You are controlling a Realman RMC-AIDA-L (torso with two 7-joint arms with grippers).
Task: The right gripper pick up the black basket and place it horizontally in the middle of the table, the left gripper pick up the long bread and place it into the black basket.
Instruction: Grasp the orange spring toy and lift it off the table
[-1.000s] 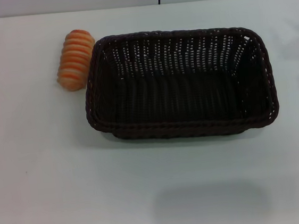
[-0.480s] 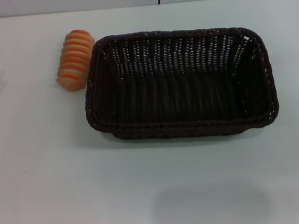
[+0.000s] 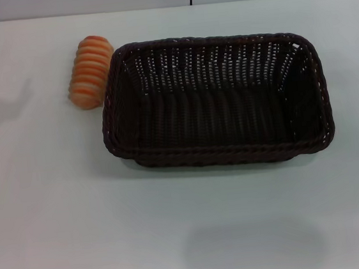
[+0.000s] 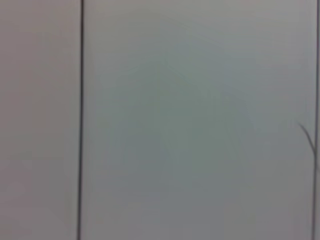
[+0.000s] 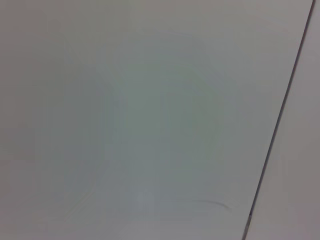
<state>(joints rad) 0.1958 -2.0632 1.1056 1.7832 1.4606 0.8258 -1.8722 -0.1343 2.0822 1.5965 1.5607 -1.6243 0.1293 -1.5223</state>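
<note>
Head view alone showed one black basket (image 3: 216, 100) lying empty lengthwise mid-table (image 3: 79, 216) and one long bread (image 3: 89, 71) just beside its left end — both wrist views gave only blank pale surface with a dark seam, neither gripper visible, the left open, the right part open.
</note>
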